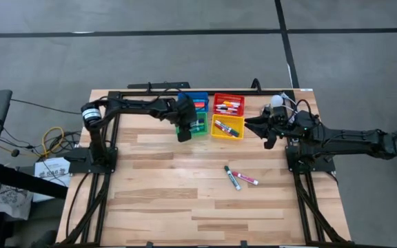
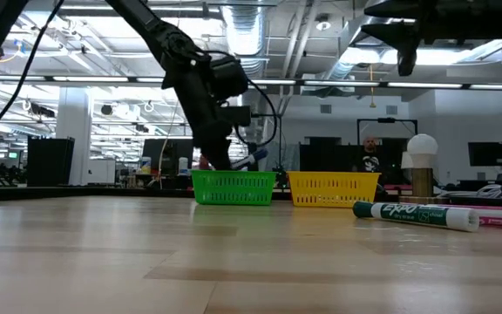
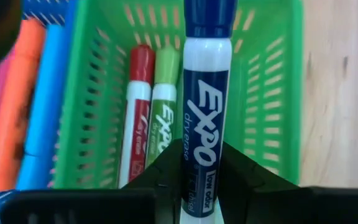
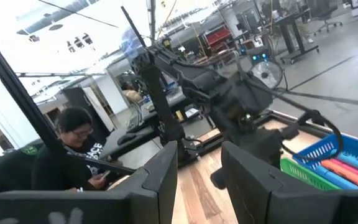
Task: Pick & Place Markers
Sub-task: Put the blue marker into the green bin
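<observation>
Over the green bin (image 1: 197,129) at the far middle of the counter (image 1: 171,200), we see the left gripper (image 3: 202,163) clamped on a blue-capped marker (image 3: 205,106), held above the red and green markers (image 3: 149,112) lying inside. Right of it sits the yellow bin (image 1: 227,128), with the red bin (image 1: 228,104) behind. Nearer us, two loose markers (image 1: 238,178) lie on the wood. At far right, the right gripper (image 4: 199,171) hangs raised, partly parted, empty.
</observation>
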{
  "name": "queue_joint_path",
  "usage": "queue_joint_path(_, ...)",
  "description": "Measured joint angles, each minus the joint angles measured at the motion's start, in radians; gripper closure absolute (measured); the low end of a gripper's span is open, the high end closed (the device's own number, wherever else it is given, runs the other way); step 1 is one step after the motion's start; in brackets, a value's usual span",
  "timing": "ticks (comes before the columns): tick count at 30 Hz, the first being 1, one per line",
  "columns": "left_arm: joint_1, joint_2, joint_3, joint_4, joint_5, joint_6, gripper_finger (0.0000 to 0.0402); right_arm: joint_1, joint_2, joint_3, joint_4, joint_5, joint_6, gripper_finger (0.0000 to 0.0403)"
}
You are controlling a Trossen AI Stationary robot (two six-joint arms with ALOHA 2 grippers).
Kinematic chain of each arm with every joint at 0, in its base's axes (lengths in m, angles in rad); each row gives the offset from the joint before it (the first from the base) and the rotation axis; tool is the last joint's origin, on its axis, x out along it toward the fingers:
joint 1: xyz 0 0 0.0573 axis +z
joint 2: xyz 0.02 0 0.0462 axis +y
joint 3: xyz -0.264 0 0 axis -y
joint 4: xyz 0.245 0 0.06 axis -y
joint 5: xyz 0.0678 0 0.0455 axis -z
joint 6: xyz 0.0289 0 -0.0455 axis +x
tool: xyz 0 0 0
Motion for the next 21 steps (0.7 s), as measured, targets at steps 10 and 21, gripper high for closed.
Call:
queue_joint_path(10,0.000,0.034,0.000,-0.008,0.003,0.000,0.0321,0.000,0.000,0.000,-0.001,-0.001,0.000,0.0287)
queue_joint_path(21,0.000,0.031,0.000,0.000,-0.011,-0.001,0.0268,0.000,0.000,0.000,-0.004,-0.001,0.000,0.0287)
